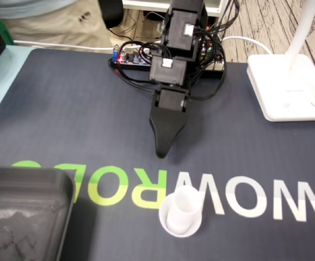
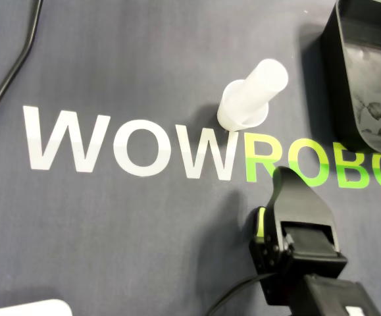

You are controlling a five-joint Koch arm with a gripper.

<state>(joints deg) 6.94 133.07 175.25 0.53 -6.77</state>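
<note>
A white tube-shaped cup stands in a small white dish on the dark mat, over the "WOW" lettering; the overhead view only makes the cup seem to lean. My black gripper points at it from a short way off, hovering over the mat and not touching it. In the overhead view the gripper is below and right of the cup. Only one flat wedge-shaped jaw shows in both views, so the other jaw is hidden. Nothing is seen held.
A black plastic tray sits at the mat's near-left corner in the fixed view, and the tray is at top right in the overhead view. A white lamp base stands right of the arm. Wires and a circuit board lie behind the arm.
</note>
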